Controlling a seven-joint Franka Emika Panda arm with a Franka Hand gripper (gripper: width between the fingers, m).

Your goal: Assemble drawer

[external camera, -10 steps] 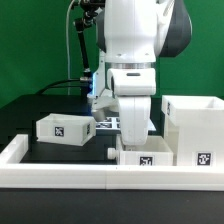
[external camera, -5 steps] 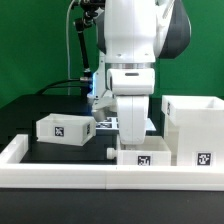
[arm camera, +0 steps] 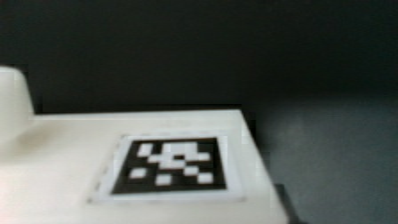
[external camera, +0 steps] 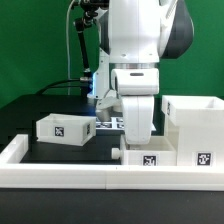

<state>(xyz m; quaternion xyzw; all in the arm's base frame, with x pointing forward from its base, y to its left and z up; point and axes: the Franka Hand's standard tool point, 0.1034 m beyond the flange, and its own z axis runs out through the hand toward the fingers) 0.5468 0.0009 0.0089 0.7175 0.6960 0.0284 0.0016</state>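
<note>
A small white drawer box [external camera: 150, 156] with a marker tag on its front sits on the black table, close to the exterior view's left side of the big white drawer housing [external camera: 196, 128]. My gripper [external camera: 136, 140] reaches down into the box, which hides its fingertips. It appears shut on the box's wall, since the box moves with it. A small white knob [external camera: 119, 155] sticks out of the box's left side. A second small white drawer box [external camera: 64, 128] lies at the left. In the wrist view a tagged white face [arm camera: 173, 164] takes up the lower left and no fingers show.
A white rail [external camera: 80, 176] runs along the front of the table and up its left side. The marker board [external camera: 104, 123] lies behind the arm. A black cable and a stand rise at the back left.
The gripper and the small drawer box under it have shifted a little toward the exterior view's right, closer to the housing. The left box has not moved.
</note>
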